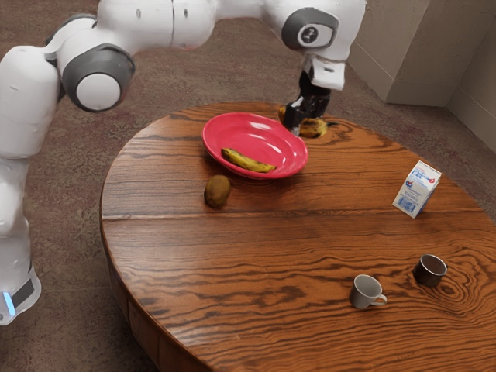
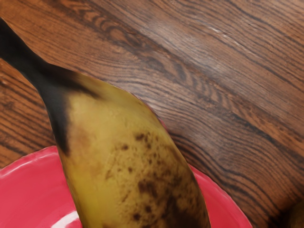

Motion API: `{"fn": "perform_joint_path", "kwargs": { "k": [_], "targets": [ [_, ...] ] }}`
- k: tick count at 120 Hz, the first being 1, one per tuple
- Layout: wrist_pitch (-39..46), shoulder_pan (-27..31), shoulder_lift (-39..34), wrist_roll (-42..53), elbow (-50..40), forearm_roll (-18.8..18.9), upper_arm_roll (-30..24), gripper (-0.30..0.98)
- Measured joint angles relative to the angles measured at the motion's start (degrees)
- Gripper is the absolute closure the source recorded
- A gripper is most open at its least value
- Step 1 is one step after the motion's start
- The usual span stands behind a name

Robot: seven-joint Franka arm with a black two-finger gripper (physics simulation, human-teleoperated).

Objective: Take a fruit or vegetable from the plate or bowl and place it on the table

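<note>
A brown, mottled floor (image 1: 70, 201) and a pale wall (image 1: 422, 54) surround the round bench (image 1: 194, 256), its wood marked with dark, wavy grain. The end effector (image 1: 297, 126) is closed around a spotted banana (image 1: 314, 128), which sticks out on both sides of it. It holds the fruit above the bench, by the rim of the red plate (image 1: 248, 132); in the wrist view the banana's black stem and speckled skin cross over that rim. A second banana (image 1: 248, 161) lies in the plate. A brown kiwi (image 1: 218, 191) sits on the bench just beside the plate. Well apart from these, toward the exterior view's right, are a white carton (image 1: 418, 188), a grey mug (image 1: 366, 292) and a dark cup (image 1: 430, 270) near the mug.
</note>
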Motion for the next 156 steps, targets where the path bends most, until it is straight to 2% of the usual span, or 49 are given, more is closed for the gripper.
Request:
{"fn": "perform_joint_path", "kwargs": {
  "k": [15, 30, 40, 48, 55, 67, 74, 86, 95, 119, 156],
  "targets": [
    [-1.62, -15.22, 1.21, -0.14, -0.55, -0.07, -0.04, 0.56],
    [-2.18, -20.90, 5.32, -0.29, -0.67, -0.60, -0.12, 0.57],
    [-2.32, -21.26, 6.35, -0.36, -0.68, -0.78, -0.05, 0.55],
    [-2.48, -20.72, 7.37, -0.33, -0.67, -1.04, 0.07, 0.35],
    [-2.68, -19.88, 7.92, -0.31, -0.63, -1.63, 0.25, 0.23],
    [-3.08, -19.61, 7.15, -0.27, -0.18, -1.93, 1.65, 0.12],
    [-3.44, -19.86, 3.12, -0.26, 0.31, -2.01, 5.52, 0.08],
    [-3.98, -19.46, -1.68, -0.44, 0.59, -2.27, 19.41, 0.04],
    [-5.13, -18.45, -1.95, -0.89, 0.28, -2.45, 24.13, 0.02],
    [-10.51, -17.80, 2.54, -1.95, -0.34, -2.85, 25.46, 0.01],
    [-16.30, -16.65, 4.44, -2.86, -2.78, -3.15, 25.25, 0.00]
  ]
}}
